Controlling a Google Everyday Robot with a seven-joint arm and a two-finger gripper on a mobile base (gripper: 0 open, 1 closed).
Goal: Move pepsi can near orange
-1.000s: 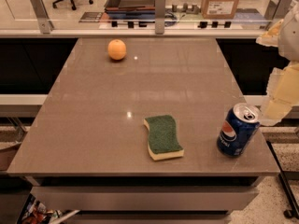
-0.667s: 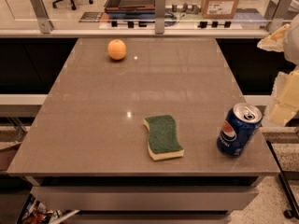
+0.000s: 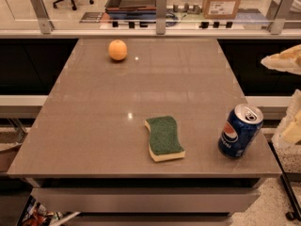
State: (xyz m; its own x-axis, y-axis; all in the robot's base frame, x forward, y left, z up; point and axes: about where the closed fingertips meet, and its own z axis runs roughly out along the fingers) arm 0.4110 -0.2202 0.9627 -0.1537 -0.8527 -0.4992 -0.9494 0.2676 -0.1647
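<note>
Pre-grasp. Gripper point(image 3: 291, 126) at 3 o'clock beside pepsi can point(image 3: 240, 132), grip state: open. Next: grab it, carry to orange point(image 3: 117, 50) at 11 o'clock.

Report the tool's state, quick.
The tool: open. It is at the right edge of the view, just right of the small blue aluminium pepsi can, and is not holding the can.
</note>
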